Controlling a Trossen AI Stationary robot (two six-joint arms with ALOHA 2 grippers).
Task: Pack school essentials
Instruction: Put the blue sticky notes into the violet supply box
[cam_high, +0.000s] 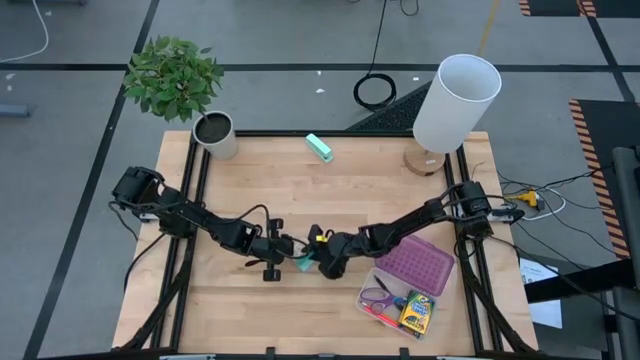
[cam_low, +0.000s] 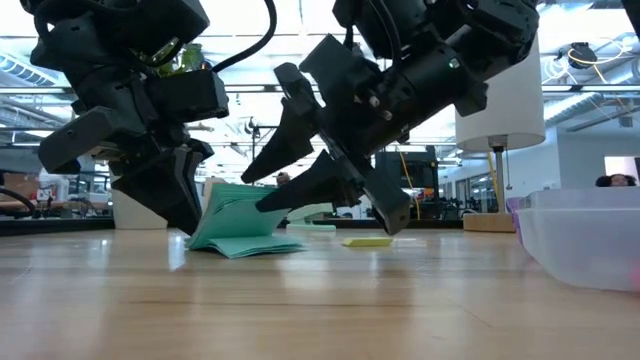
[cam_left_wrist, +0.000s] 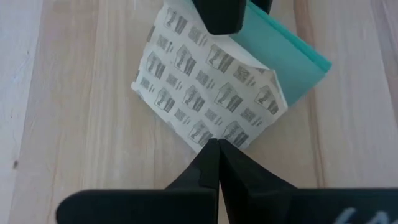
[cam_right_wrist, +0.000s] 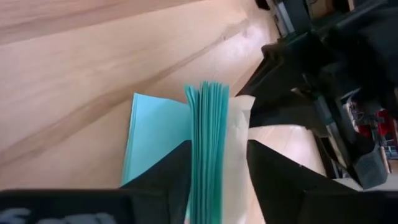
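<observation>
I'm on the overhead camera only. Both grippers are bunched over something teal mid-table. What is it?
Observer: A teal pad of paper. The left wrist view shows a white printed sheet on one face.
Operator: Is the left arm holding it?
Observer: The left gripper is shut, with its fingertips together on a corner of that printed sheet.
Operator: Is the pad lying flat?
Observer: No. The low view shows it tilted up, with its lower edge on the table. The right gripper is right at the pad, and its wrist view sees the teal sheets edge-on.
</observation>
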